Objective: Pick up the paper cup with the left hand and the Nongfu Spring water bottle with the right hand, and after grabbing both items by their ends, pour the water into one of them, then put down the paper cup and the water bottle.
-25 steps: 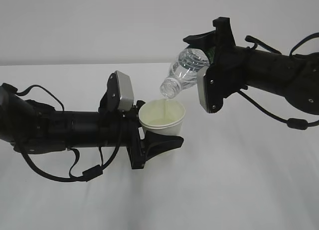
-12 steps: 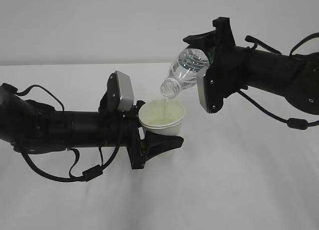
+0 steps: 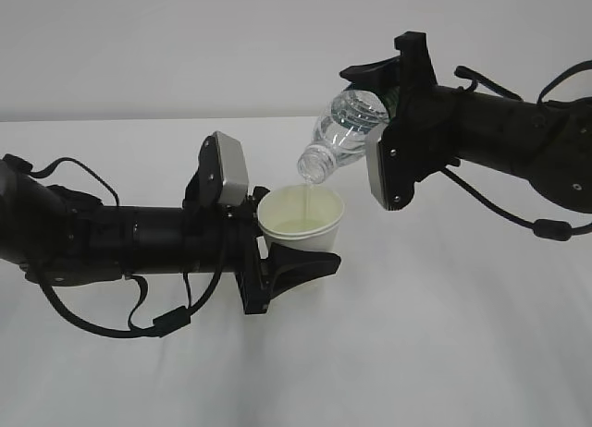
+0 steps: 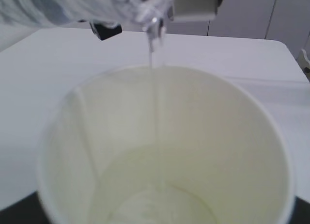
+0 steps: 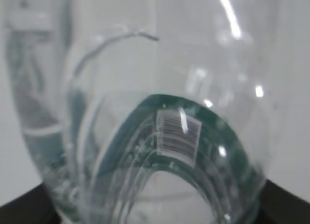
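1. The white table (image 3: 444,353) fills the lower part of the exterior view and meets a pale wall behind; both arms work above it.

2. The left hand (image 3: 294,266), a black arm with looping cables and a grey-white block near its wrist, reaches in from the left, lying nearly level just above the tabletop. Its black fingers are closed around the lower part of the paper cup, so it holds the cup.

3. The right hand (image 3: 400,80), the other black arm, comes in from the right at a higher level, its own grey-white block facing the cup. Its jaws grip the Nongfu Spring water bottle at the base end; the fingertips are partly hidden by the bottle and the arm.

4. The Nongfu Spring water bottle (image 3: 344,131) is clear and ribbed, tilted mouth-down to the left, with its open neck just above the cup's rim. In the right wrist view the bottle (image 5: 145,136) fills the frame, showing the dark green label band and a barcode patch.

5. The paper cup (image 3: 298,225) stands upright in the left grip, held clear of the table, directly under the bottle's mouth. From the left wrist view, the cup (image 4: 87,136) shows a pale cream inside and a rolled rim.

6. The water (image 4: 160,204) lies as a pale yellowish pool in the cup's bottom. A thin stream (image 4: 156,93) falls from the bottle's mouth into the cup.
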Controlling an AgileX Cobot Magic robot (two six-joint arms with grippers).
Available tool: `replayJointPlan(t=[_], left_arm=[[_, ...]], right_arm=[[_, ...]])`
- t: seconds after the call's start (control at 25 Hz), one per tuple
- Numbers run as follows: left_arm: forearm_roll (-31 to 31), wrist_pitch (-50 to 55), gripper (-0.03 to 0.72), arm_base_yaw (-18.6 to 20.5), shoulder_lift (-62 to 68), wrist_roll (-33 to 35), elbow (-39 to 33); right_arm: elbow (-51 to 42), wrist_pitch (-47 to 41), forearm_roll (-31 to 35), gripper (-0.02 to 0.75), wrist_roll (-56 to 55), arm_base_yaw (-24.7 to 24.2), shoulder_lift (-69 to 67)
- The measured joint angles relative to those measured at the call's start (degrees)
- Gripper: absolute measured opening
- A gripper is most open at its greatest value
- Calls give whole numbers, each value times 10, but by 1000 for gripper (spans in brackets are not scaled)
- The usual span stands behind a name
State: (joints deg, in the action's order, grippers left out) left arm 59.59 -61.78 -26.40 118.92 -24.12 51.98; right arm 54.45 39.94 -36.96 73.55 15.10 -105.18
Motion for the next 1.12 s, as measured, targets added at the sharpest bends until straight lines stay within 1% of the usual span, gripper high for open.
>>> replayJointPlan(t=[1.12], left_arm=[[0, 0, 484, 0, 0, 0, 0]], right_arm=[[0, 7, 0, 483, 5, 0, 0]])
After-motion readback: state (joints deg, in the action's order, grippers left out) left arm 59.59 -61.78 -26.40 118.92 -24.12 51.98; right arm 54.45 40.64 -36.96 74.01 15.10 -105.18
